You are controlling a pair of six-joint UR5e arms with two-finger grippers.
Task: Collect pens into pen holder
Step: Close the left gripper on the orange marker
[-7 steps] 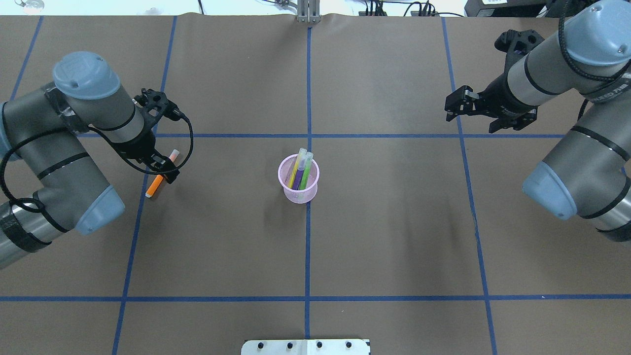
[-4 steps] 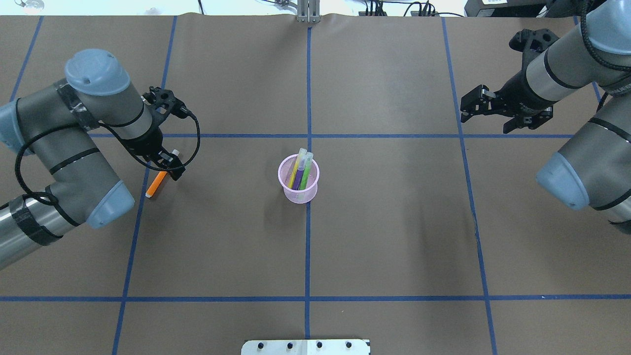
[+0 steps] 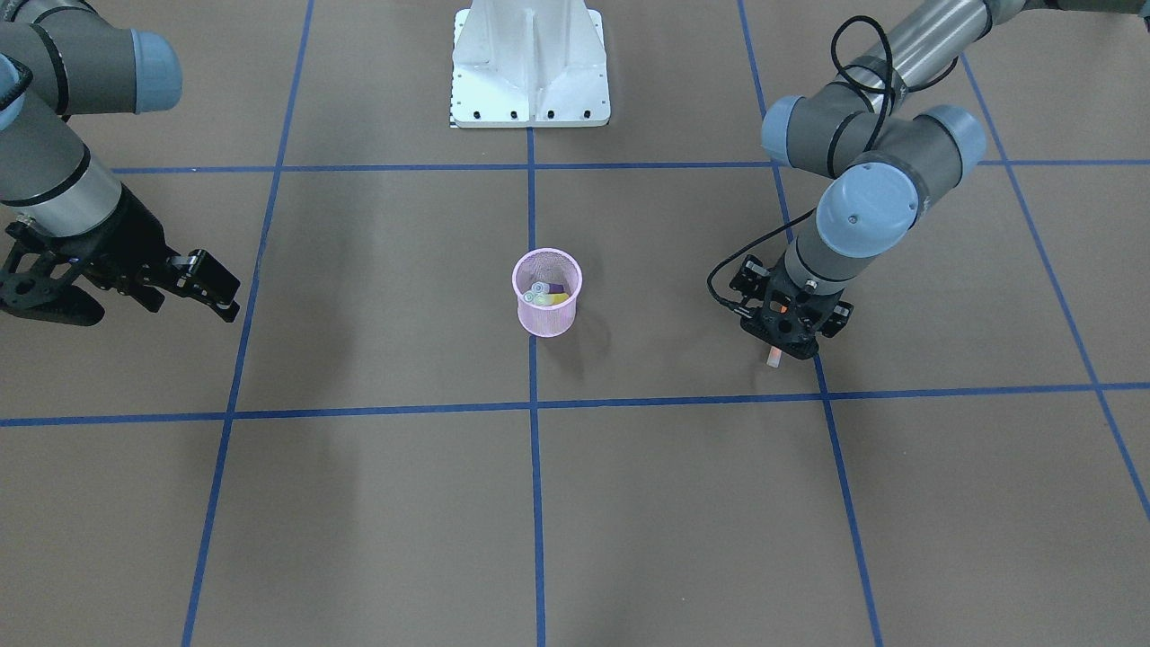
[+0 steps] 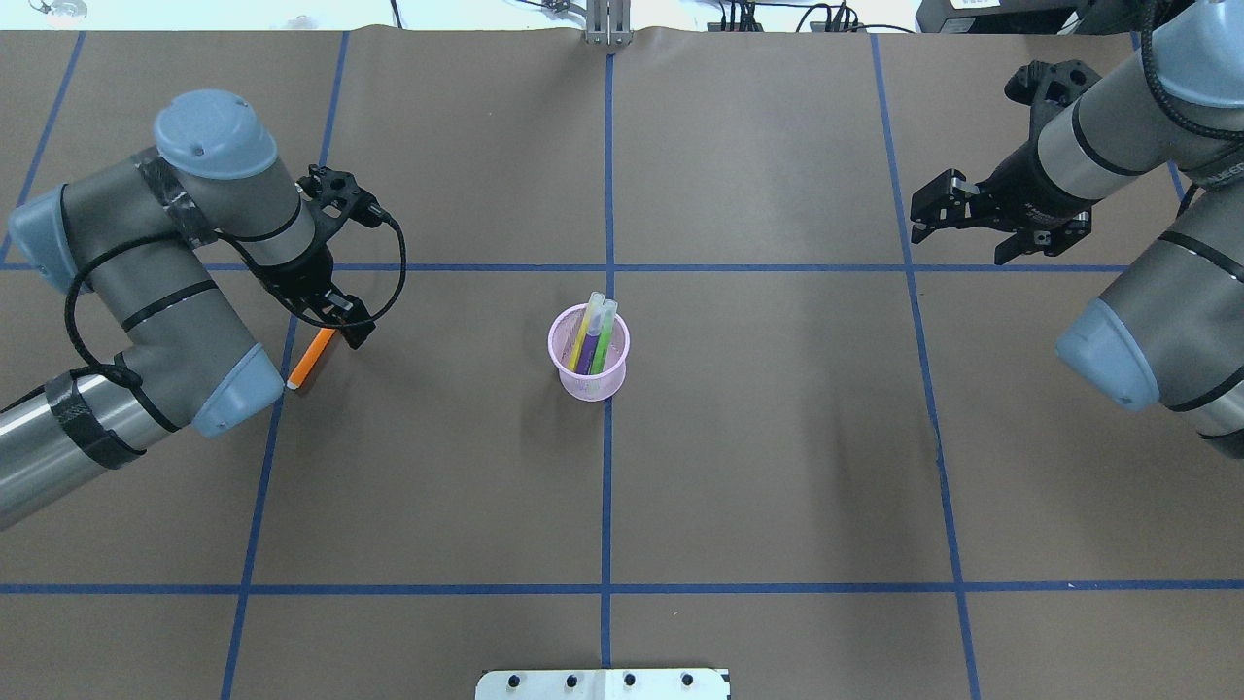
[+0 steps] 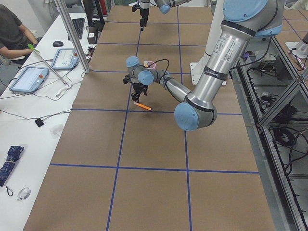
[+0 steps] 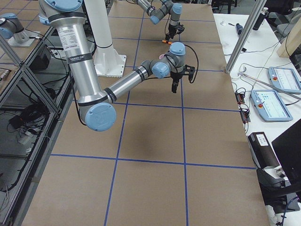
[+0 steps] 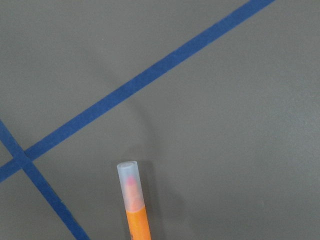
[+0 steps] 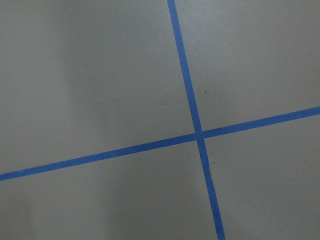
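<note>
My left pincer (image 4: 342,321) points down over the orange pen (image 4: 309,360). The pen lies flat on the table (image 4: 777,437), well to the left of the holder (image 4: 591,387) in the overhead view. My fingers hover above the pen's cap half, across its length. The gap between them is wide, and the pads do not touch the pen. The orange butt end sticks out toward my base and rests on a blue tape line (image 4: 266,457). From across the table, the pale cap (image 3: 771,358) shows just below the pincer. My left wrist camera sees that cap lying on the paper, near a crossing of tape lines.

The holder stands upright at the table's middle, on the centre tape line. In it lean the yellow pen (image 4: 583,335), the purple pen (image 4: 589,358) and the green pen (image 4: 605,335), caps up and above the rim.

My right pincer (image 4: 957,245) hangs wide apart, holding nothing, over the far right of the table, well apart from the holder. Its wrist camera shows only paper and a tape crossing (image 8: 199,135).
</note>
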